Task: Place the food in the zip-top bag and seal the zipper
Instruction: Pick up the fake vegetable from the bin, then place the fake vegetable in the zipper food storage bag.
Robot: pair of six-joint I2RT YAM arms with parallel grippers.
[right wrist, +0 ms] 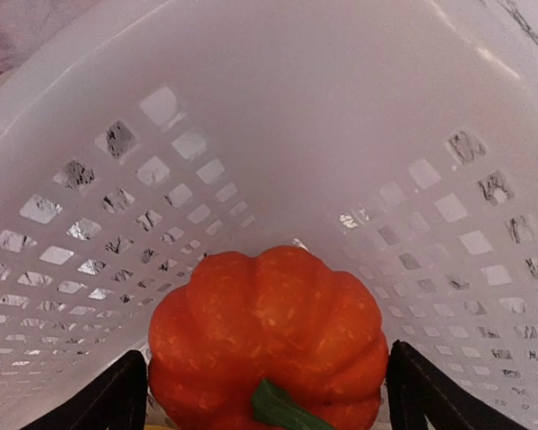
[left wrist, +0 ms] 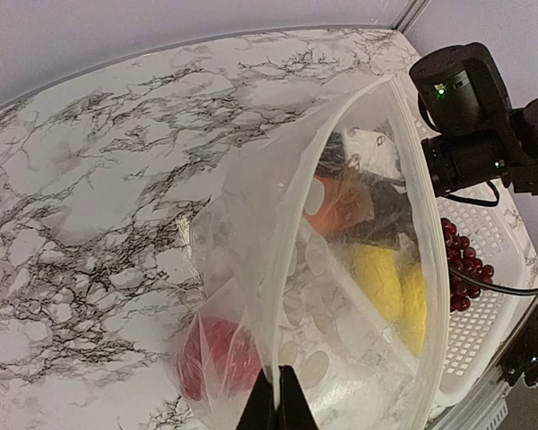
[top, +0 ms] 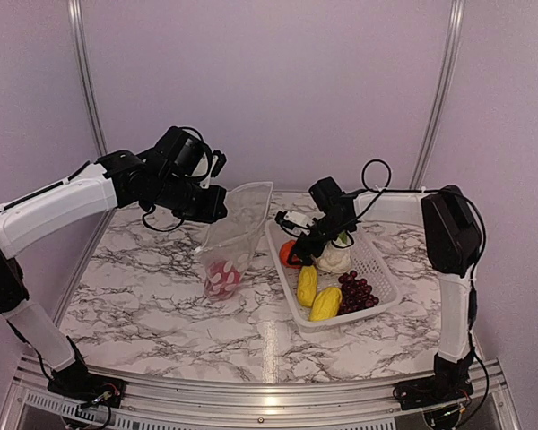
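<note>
The zip-top bag [top: 242, 224] stands open-mouthed on the table, left of the basket. My left gripper [top: 212, 204] is shut on its rim [left wrist: 281, 394], beside the zipper strip [left wrist: 251, 269]. The red pepper-like piece [top: 221, 278] lies in the bag's bottom [left wrist: 217, 356]. My right gripper [top: 303, 249] reaches into the basket's far-left corner. Its fingers [right wrist: 117, 399] straddle the orange pumpkin [right wrist: 269, 331], which sits low in the basket [top: 289, 254]. The cauliflower [top: 334, 258], two yellow pieces [top: 307, 285] [top: 325, 303] and grapes [top: 357, 293] lie in the basket.
The white perforated basket [top: 386, 278] sits right of centre, its wall [right wrist: 278, 134] close in front of my right gripper. The bag's mouth is held higher than the basket's left rim. The right arm's cable [top: 375, 175] loops above the basket. Walls and rails border the marble table [top: 143, 287].
</note>
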